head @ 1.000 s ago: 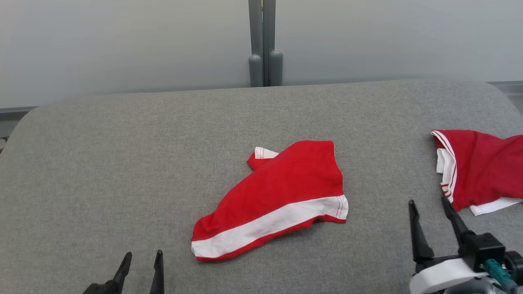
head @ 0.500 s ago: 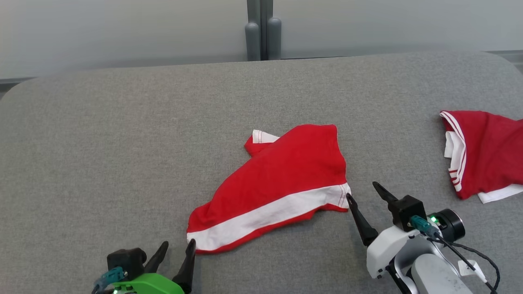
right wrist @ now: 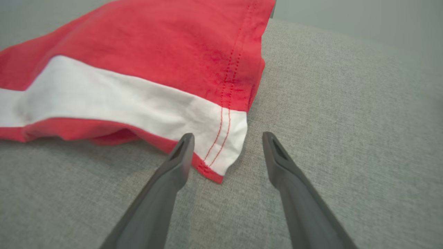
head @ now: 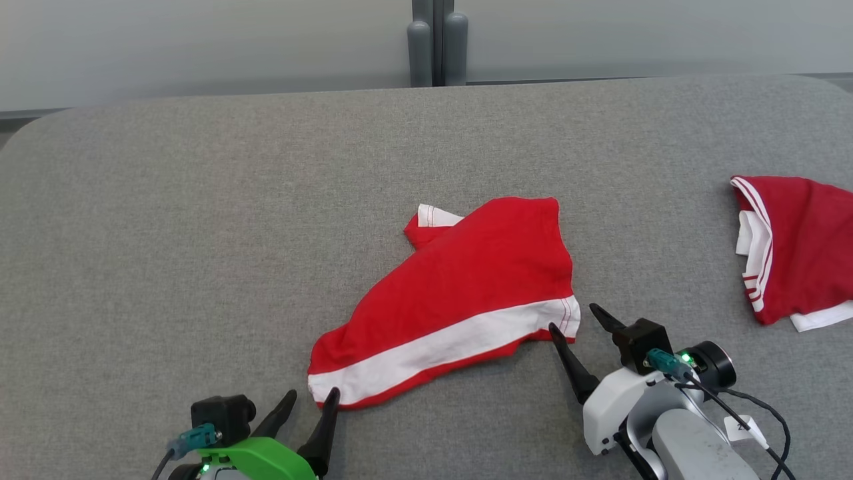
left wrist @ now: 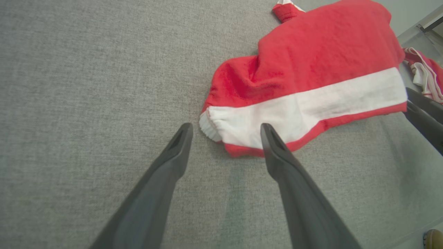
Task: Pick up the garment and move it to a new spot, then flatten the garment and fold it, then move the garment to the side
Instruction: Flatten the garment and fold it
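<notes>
Arms come in from the near edge of the table (head: 200, 233), one at each side. The left gripper (head: 312, 395), on a green wrist part, points to the far side and a little to the right. Its two fingers are spread apart and hold nothing. Their tips stand at the near left corner of the garment (head: 480, 280); I cannot tell whether they touch the cloth. The right gripper (head: 572, 317), on a white wrist part, points far and to the left. Its fingers are also spread and hold nothing. In the right wrist view the near right corner of the garment lies between the two tips.

The garment lies in the middle of the table, on a slant from near left to far right. It is red, with a white band (head: 440, 347) along its near edge. A small piece with white trim sticks out at its far left.

Wide bare grey cloth lies to the left of the garment and beyond it, up to the far edge, which is rounded at both corners. To the right, bare cloth separates it from a second garment (head: 800, 247), well apart, which the edge of the head view cuts.

Count: two grippers, two red garments, one table, two grey posts (head: 436, 43) behind the far edge.
</notes>
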You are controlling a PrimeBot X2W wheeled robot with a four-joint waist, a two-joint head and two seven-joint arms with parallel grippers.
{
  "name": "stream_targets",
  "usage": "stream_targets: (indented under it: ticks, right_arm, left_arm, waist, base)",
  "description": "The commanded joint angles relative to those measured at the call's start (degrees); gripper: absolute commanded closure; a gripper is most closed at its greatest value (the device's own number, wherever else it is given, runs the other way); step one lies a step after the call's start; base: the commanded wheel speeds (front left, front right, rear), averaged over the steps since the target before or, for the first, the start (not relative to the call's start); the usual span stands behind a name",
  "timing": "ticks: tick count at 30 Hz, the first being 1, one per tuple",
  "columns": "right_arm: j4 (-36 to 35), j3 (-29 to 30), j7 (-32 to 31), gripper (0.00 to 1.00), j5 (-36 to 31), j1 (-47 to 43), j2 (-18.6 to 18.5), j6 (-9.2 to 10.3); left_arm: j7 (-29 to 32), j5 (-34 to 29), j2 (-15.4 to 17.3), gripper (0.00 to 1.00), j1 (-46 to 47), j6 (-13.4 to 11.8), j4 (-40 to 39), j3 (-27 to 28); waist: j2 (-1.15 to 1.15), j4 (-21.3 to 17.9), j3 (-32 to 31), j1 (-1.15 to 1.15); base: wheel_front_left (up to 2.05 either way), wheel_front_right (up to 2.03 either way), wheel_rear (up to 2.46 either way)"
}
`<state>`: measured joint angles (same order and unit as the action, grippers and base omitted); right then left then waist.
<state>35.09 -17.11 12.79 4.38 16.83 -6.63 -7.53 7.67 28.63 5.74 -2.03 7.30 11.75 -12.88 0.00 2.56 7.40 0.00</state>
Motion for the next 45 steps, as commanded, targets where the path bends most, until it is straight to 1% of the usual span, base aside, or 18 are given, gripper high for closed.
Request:
stream_targets:
  ticks: [1,8,17,25,26,30,31,32,36,38,40,41,44,45]
  right_arm:
    - [0.61,-0.27,0.58,0.0,0.44,0.77,-0.05,0.09]
    - [3.07,-1.39,1.54,0.0,0.97,2.06,0.15,0.09]
    - [4.37,-1.83,2.13,0.01,1.28,2.98,0.6,0.09]
    - [5.09,-2.19,2.43,0.18,1.29,3.53,0.8,0.09]
    - [5.15,-2.31,2.43,0.27,1.4,3.52,0.86,0.09]
    - [5.34,-2.18,2.38,0.25,1.53,3.64,0.74,0.09]
    - [5.43,-2.13,2.38,0.27,1.52,3.68,0.69,0.09]
    - [5.54,-2.12,2.39,0.31,1.54,3.73,0.63,0.09]
    - [6.01,-2.17,2.43,0.33,1.6,4.15,0.63,0.09]
    - [6.17,-2.26,2.43,0.4,1.64,4.35,0.71,0.09]
    - [6.28,-2.38,2.43,0.44,1.74,4.41,0.85,0.09]
    - [6.33,-2.44,2.42,0.49,1.8,4.43,0.92,0.09]
    - [6.43,-2.6,2.43,0.53,2.03,4.58,1.01,0.09]
    - [6.49,-2.66,2.43,0.53,2.08,4.6,1.03,0.09]
  left_arm:
    - [-0.18,0.3,0.33,0.0,0.95,0.16,0.22,0.0]
    - [-0.6,0.65,0.53,0.0,1.44,0.18,1.19,-0.66]
    - [-1.33,0.86,0.49,0.0,1.97,0.16,1.98,-1.11]
    - [-2.06,0.96,0.51,0.0,2.41,-0.01,2.48,-1.4]
    - [-2.18,1.0,0.52,0.0,2.3,-0.09,2.62,-1.54]
    - [-2.07,1.26,0.29,0.0,2.66,-0.1,2.79,-1.96]
    - [-2.01,1.27,0.26,0.0,2.82,-0.1,2.81,-2.05]
    - [-1.96,1.32,0.25,0.0,2.99,-0.1,2.82,-2.12]
    - [-1.82,1.59,0.41,0.0,3.27,-0.08,3.08,-2.47]
    - [-1.6,1.74,0.48,0.0,3.52,-0.08,3.34,-2.58]
    - [-1.53,1.86,0.48,0.0,3.61,-0.07,3.6,-2.7]
    - [-1.51,1.96,0.46,0.0,3.65,-0.07,3.74,-2.76]
    - [-1.68,2.09,0.46,0.0,3.9,-0.05,4.01,-2.97]
    - [-1.75,2.14,0.43,0.05,3.93,-0.05,4.06,-3.04]
  waist:
    - [0.0,-0.09,-0.03,0.0]
    - [0.0,-0.24,-0.44,0.0]
    - [0.0,-0.12,0.0,0.0]
    - [0.0,0.02,0.0,0.0]
    - [0.0,-0.06,-0.03,0.0]
    - [0.0,-0.11,0.09,0.0]
    - [0.0,-0.1,0.15,0.0]
    - [0.0,-0.09,0.22,0.0]
    - [0.0,-0.03,0.41,0.0]
    - [0.0,0.01,0.47,0.0]
    - [0.0,0.01,0.46,0.0]
    - [0.0,0.03,0.5,0.0]
    - [0.0,0.08,0.54,0.0]
    - [0.0,0.09,0.54,0.0]
  base:
    - [0.0,0.0,0.0]
    - [0.0,0.0,0.0]
    - [0.0,0.0,0.0]
    - [0.0,0.0,0.0]
    - [0.0,0.0,0.0]
    - [0.0,0.0,0.0]
    - [0.0,0.0,0.0]
    - [0.0,0.0,0.0]
    - [0.0,0.0,0.0]
    - [0.0,0.0,0.0]
    - [0.0,0.0,0.0]
    - [0.0,0.0,0.0]
    - [0.0,0.0,0.0]
    - [0.0,0.0,0.0]
